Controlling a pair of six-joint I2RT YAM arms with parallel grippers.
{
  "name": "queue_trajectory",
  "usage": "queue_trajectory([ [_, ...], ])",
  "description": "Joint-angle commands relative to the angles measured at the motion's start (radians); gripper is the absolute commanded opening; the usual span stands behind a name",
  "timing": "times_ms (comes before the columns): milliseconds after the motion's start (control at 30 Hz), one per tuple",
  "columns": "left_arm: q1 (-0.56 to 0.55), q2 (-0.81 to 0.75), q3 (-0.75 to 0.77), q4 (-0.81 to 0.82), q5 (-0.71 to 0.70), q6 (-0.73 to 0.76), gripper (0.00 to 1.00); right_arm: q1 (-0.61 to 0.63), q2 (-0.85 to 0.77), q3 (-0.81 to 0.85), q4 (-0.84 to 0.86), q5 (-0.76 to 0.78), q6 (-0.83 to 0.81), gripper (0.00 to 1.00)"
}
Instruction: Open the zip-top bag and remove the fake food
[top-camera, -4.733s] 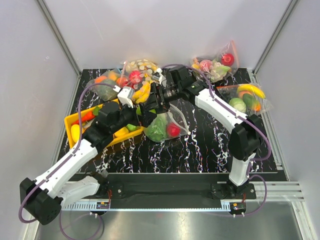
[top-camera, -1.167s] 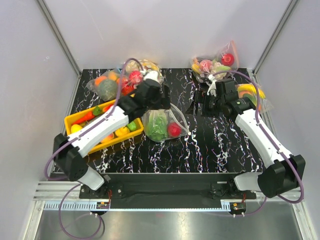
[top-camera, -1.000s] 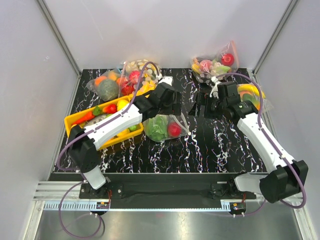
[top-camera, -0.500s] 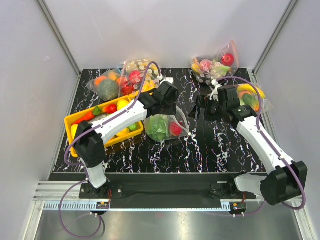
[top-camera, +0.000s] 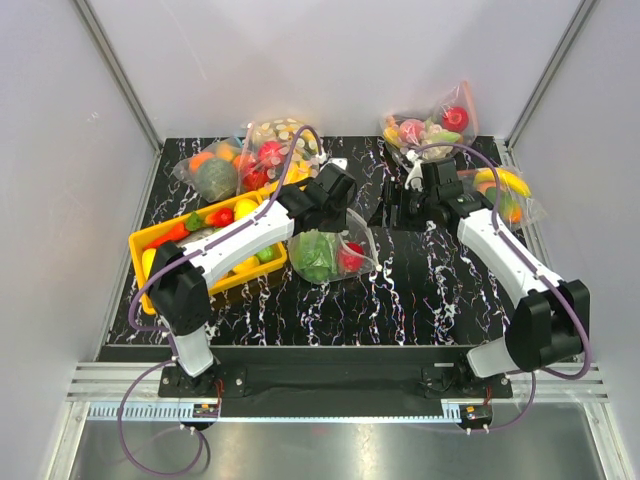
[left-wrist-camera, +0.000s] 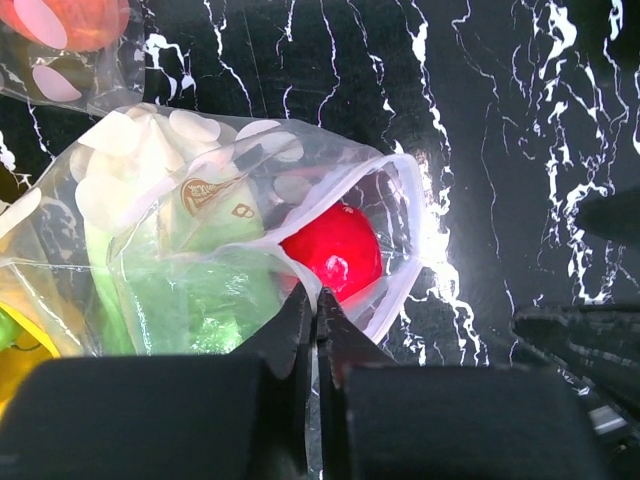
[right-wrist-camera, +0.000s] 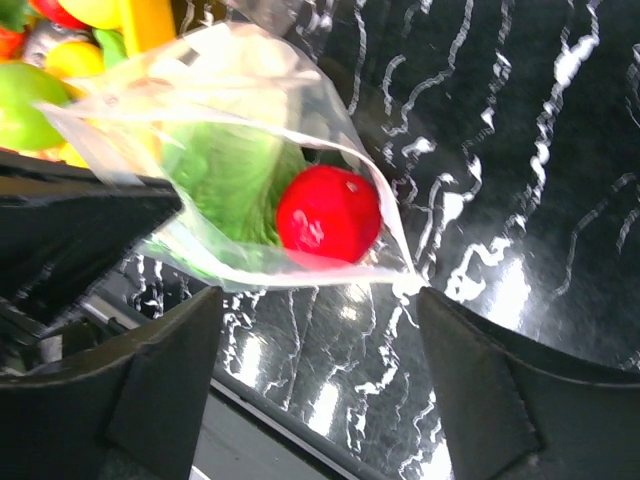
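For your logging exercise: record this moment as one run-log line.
left gripper: shut on zip-top bag rim | right gripper: open, clear of bag | red fruit, lettuce: inside bag

We see the clear polka-dotted zip-top bag (top-camera: 322, 262) lying on the black marbled table (top-camera: 420, 300), mouth gaping, holding leafy green lettuce (left-wrist-camera: 190, 290) and a glossy red fruit (left-wrist-camera: 332, 250).

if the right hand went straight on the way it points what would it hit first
Most likely the dotted bag, its clear corner by the red fruit lying straight ahead of the open right hand. Depth is unclear, so it might meet the table first.
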Motion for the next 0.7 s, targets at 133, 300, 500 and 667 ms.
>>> queue_trajectory([
  [133, 0.001, -0.047, -0.017, 0.033, 0.028, 0.005, 0.0, 0.021, 0.05, 0.065, 0.039, -0.06, 0.007, 0.7],
  [300, 0.007, -0.064, -0.048, 0.057, 0.049, 0.017, 0.0, 0.096, 0.078, 0.071, 0.02, -0.038, 0.018, 0.69],
  [500, 0.027, -0.101, -0.131, 0.126, 0.092, 0.017, 0.0, 0.144, 0.139, 0.071, 0.02, 0.023, 0.033, 0.71],
  [667, 0.032, -0.121, -0.157, 0.129, 0.095, 0.034, 0.0, 0.156, 0.206, 0.091, 0.025, 0.061, 0.035, 0.73],
])
